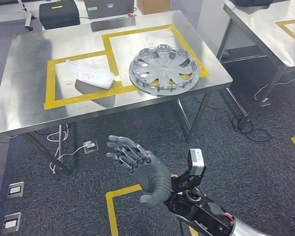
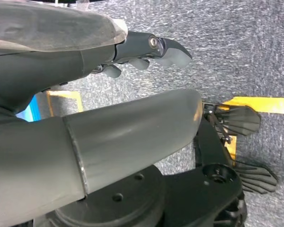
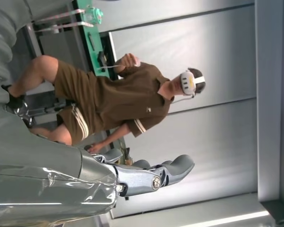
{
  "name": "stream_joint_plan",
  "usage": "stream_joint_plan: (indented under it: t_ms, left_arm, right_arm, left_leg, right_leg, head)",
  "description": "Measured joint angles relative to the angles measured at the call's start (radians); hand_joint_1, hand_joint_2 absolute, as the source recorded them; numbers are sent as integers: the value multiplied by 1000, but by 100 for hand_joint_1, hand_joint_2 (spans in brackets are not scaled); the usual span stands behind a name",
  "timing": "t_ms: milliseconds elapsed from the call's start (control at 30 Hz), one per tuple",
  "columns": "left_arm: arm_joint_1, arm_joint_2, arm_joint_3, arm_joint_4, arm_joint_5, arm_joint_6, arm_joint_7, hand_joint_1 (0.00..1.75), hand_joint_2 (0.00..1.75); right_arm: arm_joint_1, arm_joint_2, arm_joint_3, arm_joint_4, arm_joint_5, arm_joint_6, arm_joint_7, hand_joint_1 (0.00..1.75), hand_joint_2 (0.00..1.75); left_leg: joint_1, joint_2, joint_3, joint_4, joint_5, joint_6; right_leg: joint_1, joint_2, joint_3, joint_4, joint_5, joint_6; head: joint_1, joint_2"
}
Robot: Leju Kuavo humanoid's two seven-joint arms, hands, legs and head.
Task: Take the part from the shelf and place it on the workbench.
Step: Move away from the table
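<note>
On the steel counter [image 1: 23, 83], inside yellow tape outlines, a silver wheel cover [image 1: 162, 69] lies flat beside a white part [image 1: 90, 76]. Below the counter's front edge, the right hand [image 1: 138, 167] hovers over carpet, fingers spread, holding nothing. The left hand [image 2: 97, 142] hangs above the floor, fingers extended, empty.

Steel workbench [image 1: 23, 93] with two parts inside yellow tape outlines.
Silver hubcap [image 1: 162, 69] beside white plastic part [image 1: 90, 76]; right hand [image 1: 140, 167] hovers empty, fingers spread.
</note>
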Motion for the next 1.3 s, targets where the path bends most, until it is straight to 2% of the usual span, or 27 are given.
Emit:
stream_joint_plan:
  t_ms: [67, 100, 133, 200, 233, 267, 300, 367, 400, 433, 467, 533, 633, 867, 1167, 1300]
  left_arm:
    - [1, -1, 0, 0, 1, 1, 0, 0, 0]
    - [2, -2, 0, 0, 2, 1, 0, 0, 0]
    - [3, -2, 0, 0, 4, 2, 0, 0, 0]
    - [3, -2, 1, 0, 11, 3, -1, 0, 0]
    - [4, -2, 1, 0, 14, 4, -1, 0, 0]
    - [5, -2, 2, 0, 17, 4, -1, 0, 0]
    - [5, -2, 2, 0, 19, 4, -1, 0, 0]
    - [7, -3, 5, 0, 22, 4, 0, 0, 0]
    - [6, -4, 6, 0, 22, 4, 0, 0, 0]
    - [6, -4, 7, 0, 22, 3, 1, 0, 0]
    - [6, -5, 8, 0, 22, 2, 2, 0, 0]
    - [6, -5, 9, 0, 23, 2, 3, 0, 0]
    - [7, -5, 9, 0, 25, 2, 3, 0, 0]
    - [8, -4, 9, 0, 27, 1, 3, 0, 0]
    - [8, -4, 19, 0, 34, 2, 4, 0, 0]
    - [9, -4, 21, 0, 35, 2, 4, 0, 0]
  right_arm:
    - [1, 0, -1, 0, 4, -5, 4, 0, 175]
    - [1, 0, -3, 0, 12, -17, 9, 0, 175]
    - [3, 0, -6, 1, 25, -36, 18, 0, 175]
    - [9, -4, -19, 9, 66, -100, 46, 0, 175]
    - [14, -8, -30, 16, 90, -139, 63, 0, 175]
    - [20, -15, -42, 29, 114, -181, 80, 0, 175]
    - [25, -21, -57, 44, 133, -217, 95, 0, 175]
    - [32, -37, -92, 81, 157, -265, 115, 0, 175]
    - [34, -45, -110, 98, 162, -276, 120, 0, 175]
    - [37, -55, -128, 117, 167, -284, 125, 0, 175]
    - [41, -64, -145, 139, 171, -293, 133, 0, 175]
    - [56, -81, -177, 190, 181, -317, 155, 0, 175]
    - [71, -100, -208, 270, 187, -347, 176, 0, 175]
    - [71, -117, -249, 401, 179, -367, 185, 0, 175]
    - [26, -129, -290, 668, 151, -415, 173, 0, 175]
    - [21, -130, -293, 698, 147, -417, 170, 0, 175]
  left_leg:
    - [3, 3, -6, -3, 5, 15]
    - [4, 5, -8, -5, 10, 23]
    - [4, 7, -10, -6, 14, 30]
    - [-1, 8, -17, -5, 19, 39]
    - [-3, 8, -20, -4, 21, 41]
    - [-5, 8, -22, -3, 22, 42]
    - [-6, 7, -23, -1, 22, 42]
    - [-8, 6, -24, 5, 19, 40]
    - [-11, 5, -27, 11, 17, 38]
    - [-12, 5, -32, 17, 16, 35]
    - [-13, 5, -40, 22, 16, 31]
    - [-16, 6, -55, 31, 17, 29]
    - [-15, 6, -61, 33, 19, 37]
    - [-11, 6, -57, 24, 24, 30]
    - [-11, 6, -57, 24, 25, 23]
    - [-12, 6, -57, 24, 25, 23]
  right_leg:
    - [-1, 0, -10, 14, -9, 11]
    - [-2, 1, -24, 45, -32, 15]
    - [-4, 1, -46, 98, -67, 18]
    - [-5, 2, -99, 244, -142, 21]
    - [-5, 2, -115, 295, -159, 22]
    - [-4, 2, -114, 312, -157, 22]
    - [-4, 2, -93, 286, -136, 21]
    - [-3, 1, -20, 154, -72, 12]
    - [-1, 1, 10, 93, -52, 7]
    - [2, 1, 31, 51, -45, 3]
    - [5, 1, 38, 32, -49, 0]
    - [5, 2, 38, 20, -54, -1]
    - [6, 4, 34, 16, -55, -1]
    - [10, 3, 35, 17, -55, -5]
    - [11, 2, 36, 17, -54, -9]
    - [11, 1, 37, 17, -54, -9]
  head:
    - [3, 0]
    - [8, 0]
    - [13, 0]
    - [24, 0]
    - [27, 0]
    - [29, 0]
    - [31, 0]
    - [35, 0]
    - [37, 0]
    - [38, 0]
    - [39, 0]
    - [37, 0]
    - [28, 0]
    - [12, 0]
    - [12, 0]
    - [13, 0]
